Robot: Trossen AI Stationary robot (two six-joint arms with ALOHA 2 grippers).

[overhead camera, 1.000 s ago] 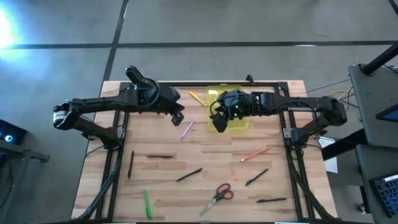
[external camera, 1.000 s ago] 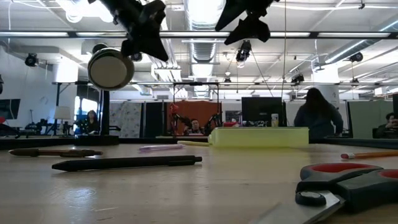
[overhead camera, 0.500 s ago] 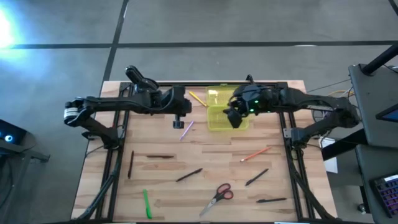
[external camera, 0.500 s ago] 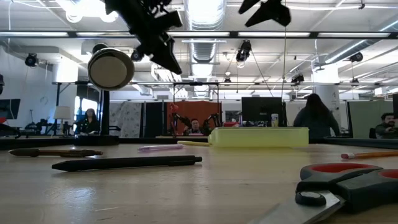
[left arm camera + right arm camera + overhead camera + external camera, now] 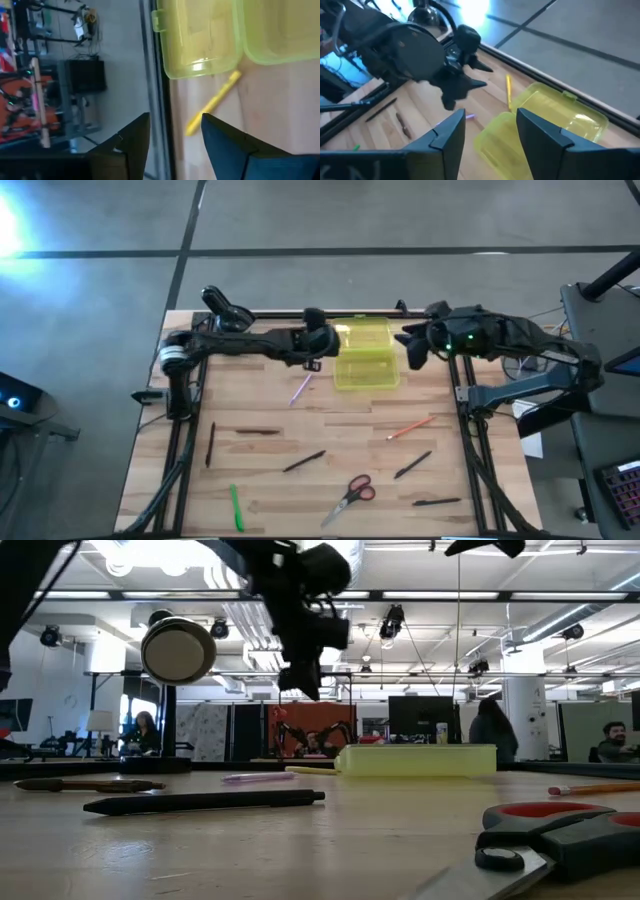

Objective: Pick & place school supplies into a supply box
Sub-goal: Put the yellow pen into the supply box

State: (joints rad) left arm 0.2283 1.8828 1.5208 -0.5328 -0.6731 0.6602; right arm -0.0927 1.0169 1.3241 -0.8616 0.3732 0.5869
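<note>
The yellow-green supply box [image 5: 366,367] lies open at the table's far middle, its lid [image 5: 363,335] folded back. A yellow pen [image 5: 212,102] lies on the wood just left of the lid. My left gripper [image 5: 175,117] hangs open above that pen's far end, beside the lid [image 5: 200,35], touching nothing. My right gripper [image 5: 412,352] stands open in the air right of the box, empty. A pink-purple pen [image 5: 300,388], an orange pencil [image 5: 412,427], a green pen [image 5: 236,507], red-handled scissors [image 5: 352,494] and several black pens lie flat on the table.
Black pens lie at the left [image 5: 211,445], the middle [image 5: 303,462] and the near right [image 5: 437,502]. A dark metal frame [image 5: 300,313] runs along the table's far edge, right behind the box. In the low view, people sit in the room beyond the table.
My left gripper has swung toward the table's right and far edge and sunk, rolling as it went, and now hangs by the box lid. My right gripper has pulled back from above the box toward the table's right edge and risen.
</note>
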